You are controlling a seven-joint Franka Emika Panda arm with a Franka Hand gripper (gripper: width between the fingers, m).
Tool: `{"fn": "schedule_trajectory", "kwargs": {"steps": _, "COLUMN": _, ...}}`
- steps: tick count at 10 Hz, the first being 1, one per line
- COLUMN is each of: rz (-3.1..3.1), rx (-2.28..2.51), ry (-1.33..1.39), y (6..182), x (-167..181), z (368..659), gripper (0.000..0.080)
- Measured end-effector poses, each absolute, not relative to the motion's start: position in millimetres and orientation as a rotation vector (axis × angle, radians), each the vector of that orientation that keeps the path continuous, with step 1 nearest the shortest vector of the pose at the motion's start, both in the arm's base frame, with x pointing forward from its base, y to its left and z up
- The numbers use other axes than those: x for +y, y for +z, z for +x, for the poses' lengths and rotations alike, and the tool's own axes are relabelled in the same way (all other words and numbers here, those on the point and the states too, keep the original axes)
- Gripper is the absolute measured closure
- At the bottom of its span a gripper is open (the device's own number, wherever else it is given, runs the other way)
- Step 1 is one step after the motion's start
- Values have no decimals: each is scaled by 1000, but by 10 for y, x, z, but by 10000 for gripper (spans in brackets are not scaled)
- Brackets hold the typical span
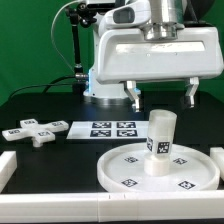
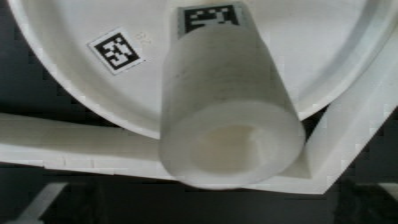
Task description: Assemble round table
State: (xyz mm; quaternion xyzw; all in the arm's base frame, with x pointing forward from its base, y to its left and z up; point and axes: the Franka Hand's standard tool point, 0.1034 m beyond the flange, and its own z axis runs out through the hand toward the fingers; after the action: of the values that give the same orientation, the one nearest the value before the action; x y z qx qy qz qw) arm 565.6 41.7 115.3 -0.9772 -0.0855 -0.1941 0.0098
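Observation:
The round disc [image 1: 130, 168] with square tags lies at the front of the exterior view's right. The short tagged cylinder leg [image 1: 161, 140] stands upright on its middle. My gripper [image 1: 161, 97] hangs straight above the leg, its fingers [image 1: 133, 95] spread wide, open and empty, apart from the leg's top. The cross-shaped base piece [image 1: 35, 131] lies flat at the exterior view's left. The wrist view looks down the leg [image 2: 228, 130] onto the disc [image 2: 98, 85]; my fingers show at the bottom corners there.
The marker board [image 1: 112, 128] lies between the base piece and the disc. White rail pieces stand at the front left [image 1: 6, 165] and at the right [image 1: 217, 156]; a rail corner [image 2: 71, 140] hugs the disc's rim.

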Motion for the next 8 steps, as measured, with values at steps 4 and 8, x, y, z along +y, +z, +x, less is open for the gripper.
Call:
{"fn": "schedule_trajectory", "kwargs": {"steps": 4, "rz": -3062, "rx": -280, "ry": -475, "y": 995, "x": 461, "z": 5566, "gripper": 151}}
{"fn": "schedule_trajectory", "kwargs": {"steps": 8, "rz": -3064, "rx": -287, "ry": -79, "y": 904, "x": 455, "z": 5516, "gripper": 151}}
